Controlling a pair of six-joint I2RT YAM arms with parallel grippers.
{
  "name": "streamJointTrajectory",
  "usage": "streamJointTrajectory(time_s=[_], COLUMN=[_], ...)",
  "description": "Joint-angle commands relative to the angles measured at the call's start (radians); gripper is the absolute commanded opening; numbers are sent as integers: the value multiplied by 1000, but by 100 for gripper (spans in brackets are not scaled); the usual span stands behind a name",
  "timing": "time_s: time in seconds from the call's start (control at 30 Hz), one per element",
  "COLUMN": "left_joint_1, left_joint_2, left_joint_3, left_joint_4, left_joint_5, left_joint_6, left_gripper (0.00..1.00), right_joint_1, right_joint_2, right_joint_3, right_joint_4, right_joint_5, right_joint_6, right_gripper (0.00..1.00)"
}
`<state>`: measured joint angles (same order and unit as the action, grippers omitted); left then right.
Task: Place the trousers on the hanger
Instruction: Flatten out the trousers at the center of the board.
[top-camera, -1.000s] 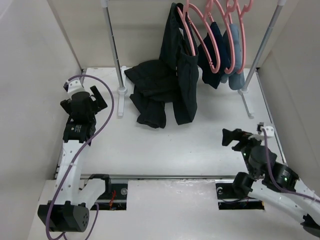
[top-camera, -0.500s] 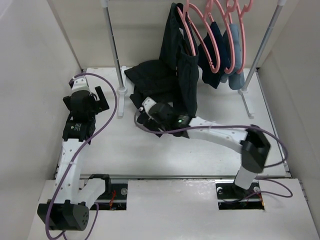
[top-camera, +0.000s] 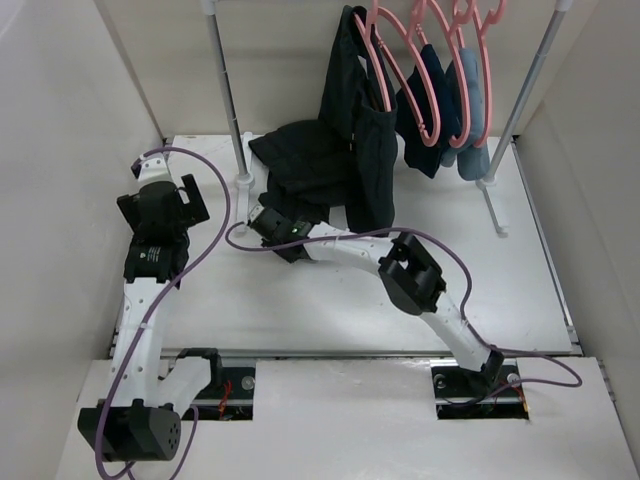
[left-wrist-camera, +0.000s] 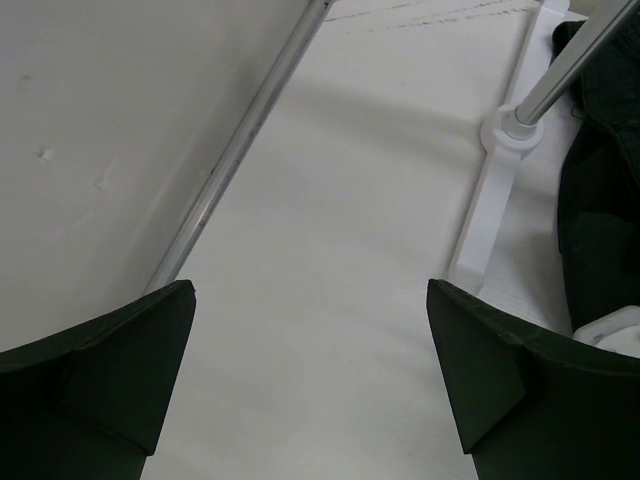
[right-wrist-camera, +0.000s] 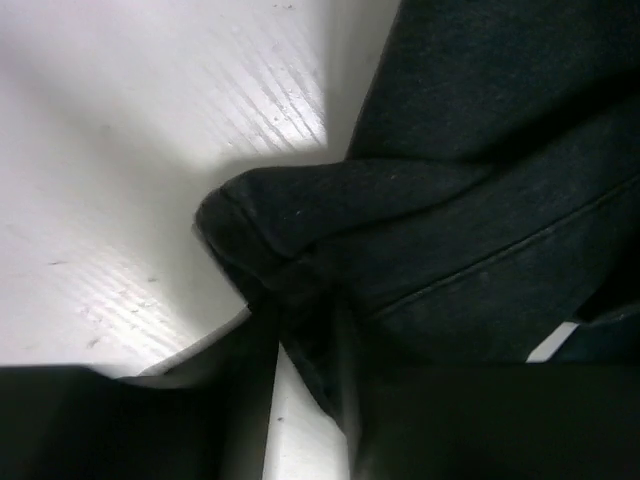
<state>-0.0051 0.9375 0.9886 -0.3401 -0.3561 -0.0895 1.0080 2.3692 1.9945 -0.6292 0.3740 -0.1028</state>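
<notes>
From above, we see the trousers (top-camera: 305, 165) bunched in a black heap on the table (top-camera: 330, 290) at its far side, by the rail post (top-camera: 228, 100). Bunched so, they show no clear long axis. A black length also hangs beside the hanger (top-camera: 425, 135), and we cannot tell whether it is the same garment. The right gripper (top-camera: 272, 226) is stretched across to the heap's near-left edge and touches it. The left gripper (top-camera: 162, 198) sits well apart at the left wall, so the right arm is far nearer. From those jaws the hanger lies up and away to the far right, which we judge to be the direction of the coming lift. No container is in view. The rail only carries pink hangers, with a navy garment (top-camera: 432, 90) and a light-blue garment (top-camera: 472, 100) on them.

In the left wrist view, the left gripper (left-wrist-camera: 310, 400) stands wide with bare table between its fingers. The post (left-wrist-camera: 570, 60) and a strip of the trousers (left-wrist-camera: 600, 220) lie ahead to the right.

In the right wrist view, the right gripper (right-wrist-camera: 285, 400) is narrow, and a folded hem of the trousers (right-wrist-camera: 450, 200) runs down into it, seemingly pinched.
</notes>
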Motion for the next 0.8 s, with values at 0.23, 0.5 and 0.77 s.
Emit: streamJointTrajectory(time_s=[0.23,0.5,0.77], left_joint_1=[24,24,24], left_joint_2=[-3,-3,-3], left_joint_3=[38,101,36], left_joint_4=[32,-7,-60], left_joint_5=[-281,-410,156], left_joint_6=[-65,-99,232], left_gripper=[100,100,100], right_joint_1=[87,261,-4], right_joint_2=[-195,-318,-513], right_joint_3=[-4,100,-324], right_joint_4=[304,310,385], right_joint_5=[-659,-555,-455], right_joint_6=[-55,-144,101], right_gripper=[0,100,100])
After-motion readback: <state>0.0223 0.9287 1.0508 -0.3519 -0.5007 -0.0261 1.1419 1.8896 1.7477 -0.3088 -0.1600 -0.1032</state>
